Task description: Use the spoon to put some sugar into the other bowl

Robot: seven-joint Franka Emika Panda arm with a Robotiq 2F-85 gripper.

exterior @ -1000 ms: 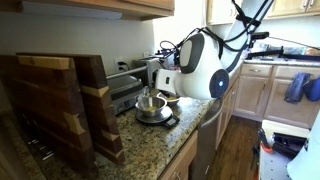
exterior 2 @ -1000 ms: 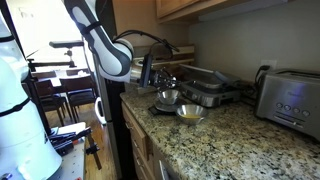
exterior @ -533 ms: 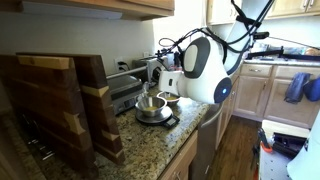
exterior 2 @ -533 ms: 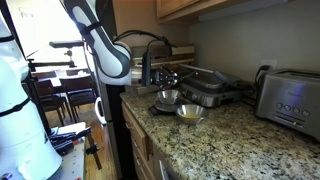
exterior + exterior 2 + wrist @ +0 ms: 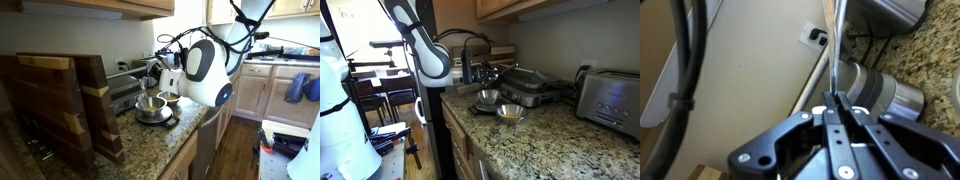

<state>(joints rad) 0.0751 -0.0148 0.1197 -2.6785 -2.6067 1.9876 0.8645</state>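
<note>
1. Layout, left to right: the gripper (image 5: 470, 73) hangs beside the near end of the grill (image 5: 527, 85). The steel bowl (image 5: 488, 97) stands just in front of the grill. The second bowl (image 5: 510, 112) sits beside it, farther from the grill. Which bowl holds the sugar cannot be told.
2. Tool state: in the wrist view the jaws are pressed together, pinching the thin shaft of the spoon (image 5: 832, 50). Its scoop end is out of view, so any load is unknown.
3. Risk: the narrow shaft may pivot in the pinch and spill sugar onto the counter (image 5: 550, 140) in front of the grill.
4. Risk: a low pass may strike a bowl rim and tip it against the grill.
5. Pose: the arm (image 5: 205, 68) reaches in from the side away from the grill, elbow high, wrist bent toward the bowls.
</note>
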